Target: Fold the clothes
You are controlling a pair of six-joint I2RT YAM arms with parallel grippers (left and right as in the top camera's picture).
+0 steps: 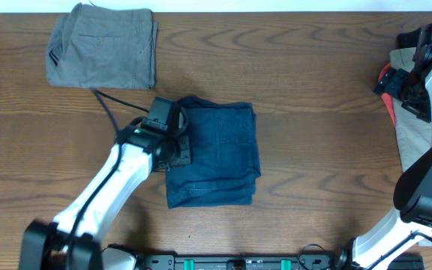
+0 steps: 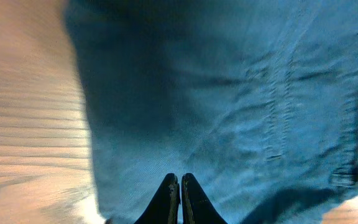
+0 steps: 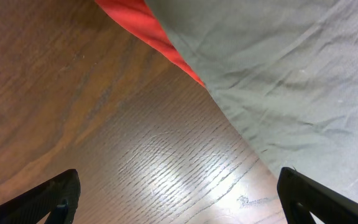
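Navy shorts [image 1: 216, 154] folded, toward table [image 1: 313, 187] front edge; L gripper [image 2: 179, 177] jaws closed over them; R gripper [image 3: 178, 180] jaws wide open nr right edge.

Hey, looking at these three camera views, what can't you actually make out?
- Left wrist view: the left gripper is shut over the navy shorts. The blur and its own tips hide whether any cloth is pinched.
- Overhead view: the beige garment is cut off by the right edge and partly covered by the right arm.
- Right wrist view: the red item is cut off by the top edge, so its identity is unclear.
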